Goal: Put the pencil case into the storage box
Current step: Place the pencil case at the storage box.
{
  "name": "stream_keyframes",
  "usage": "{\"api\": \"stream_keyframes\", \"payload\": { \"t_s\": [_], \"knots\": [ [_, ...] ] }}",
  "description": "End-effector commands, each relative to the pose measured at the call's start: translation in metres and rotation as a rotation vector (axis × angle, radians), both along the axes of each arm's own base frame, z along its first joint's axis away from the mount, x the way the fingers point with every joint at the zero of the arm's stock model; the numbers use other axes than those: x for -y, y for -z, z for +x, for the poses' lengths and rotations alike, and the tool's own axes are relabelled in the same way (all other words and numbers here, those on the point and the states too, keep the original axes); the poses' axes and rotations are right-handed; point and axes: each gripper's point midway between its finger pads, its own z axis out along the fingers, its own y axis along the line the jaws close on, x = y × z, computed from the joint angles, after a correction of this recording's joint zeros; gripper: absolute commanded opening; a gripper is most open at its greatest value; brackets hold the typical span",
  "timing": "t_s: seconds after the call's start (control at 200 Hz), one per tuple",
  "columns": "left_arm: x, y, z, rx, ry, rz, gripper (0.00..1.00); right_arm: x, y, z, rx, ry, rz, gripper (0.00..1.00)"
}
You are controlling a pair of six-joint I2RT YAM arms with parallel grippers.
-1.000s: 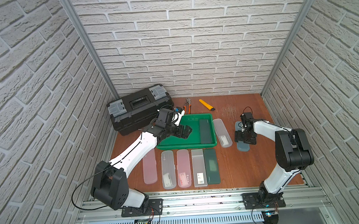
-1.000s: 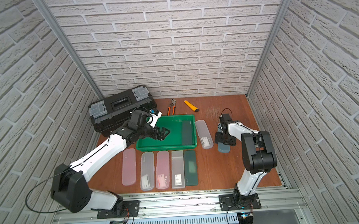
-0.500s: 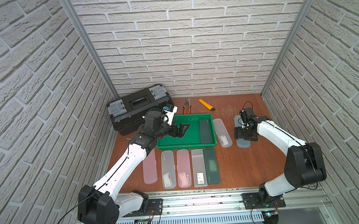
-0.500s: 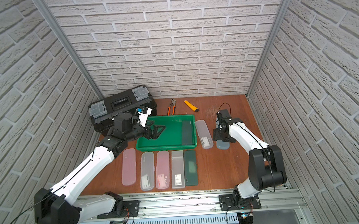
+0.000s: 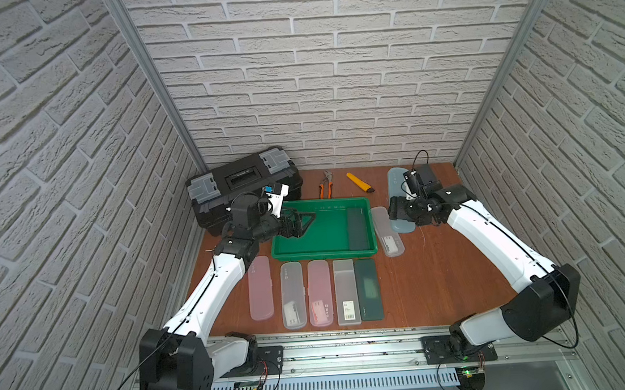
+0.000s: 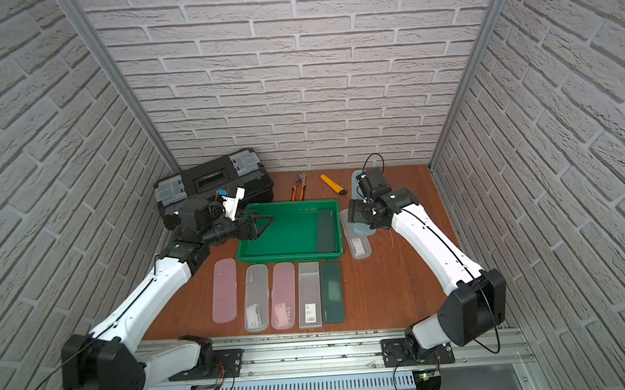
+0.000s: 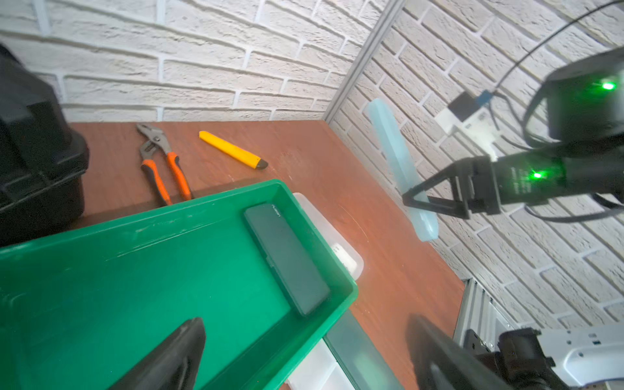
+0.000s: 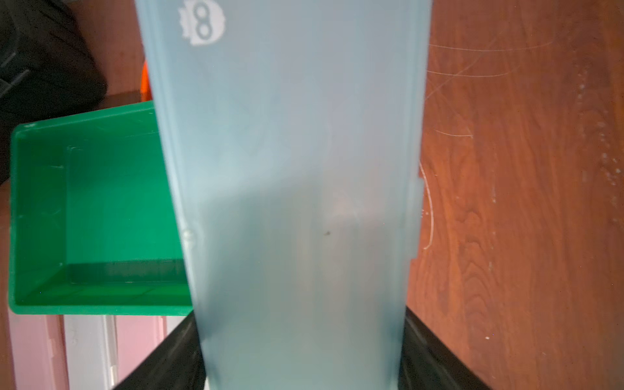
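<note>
My right gripper [image 5: 399, 212] is shut on a pale blue translucent pencil case [image 5: 397, 188], held clear of the table just right of the storage box; it also shows in a top view [image 6: 359, 200]. In the right wrist view the pencil case [image 8: 287, 169] fills the space between both fingers [image 8: 162, 358]. The storage box [image 5: 324, 256] is a shallow green tray with a dark green case [image 5: 356, 228] lying along its right side. My left gripper [image 5: 299, 223] hangs open over the box's left part, holding nothing. The left wrist view shows the box [image 7: 135, 270] and the lifted pencil case [image 7: 398, 162].
Several pencil cases lie in a row [image 5: 319, 293] in front of the box, and a clear one [image 5: 389, 235] lies against its right side. A black toolbox [image 5: 242, 182] stands at the back left. Orange pliers [image 5: 325, 187] and a yellow knife [image 5: 360, 182] lie behind the box.
The right gripper has lifted the blue pencil case off the table and raised it beside the box. The left gripper has drawn back a little toward the box's left edge.
</note>
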Motion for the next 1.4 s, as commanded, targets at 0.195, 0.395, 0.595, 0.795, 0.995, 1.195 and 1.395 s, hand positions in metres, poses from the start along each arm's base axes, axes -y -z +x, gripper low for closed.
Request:
{"api": "stream_keyframes", "payload": {
  "t_s": [0.195, 0.395, 0.595, 0.795, 0.995, 1.195, 1.395],
  "knots": [
    [-0.005, -0.005, 0.011, -0.004, -0.008, 0.013, 0.99, -0.073, 0.007, 0.038, 0.062, -0.015, 0.103, 0.62],
    [-0.007, -0.001, 0.015, -0.014, -0.021, 0.023, 0.99, -0.116, 0.031, 0.057, 0.048, -0.037, 0.126, 0.63],
    [-0.034, 0.009, 0.031, -0.026, -0.155, 0.080, 0.99, -0.152, 0.055, 0.068, 0.021, -0.065, 0.113, 0.66],
    [-0.046, 0.007, 0.032, -0.005, -0.210, 0.097, 0.99, -0.171, 0.091, 0.072, -0.028, -0.054, 0.062, 0.67],
    [-0.047, 0.006, 0.033, 0.002, -0.213, 0.102, 0.98, -0.184, 0.116, 0.070, -0.063, -0.059, 0.042, 0.69],
    [-0.047, 0.006, 0.033, -0.006, -0.212, 0.101, 0.99, -0.192, 0.128, 0.061, -0.093, -0.092, 0.024, 0.81],
    [-0.047, 0.006, 0.033, -0.009, -0.211, 0.099, 0.99, -0.190, 0.111, 0.060, -0.065, -0.103, 0.011, 0.89]
  ]
}}
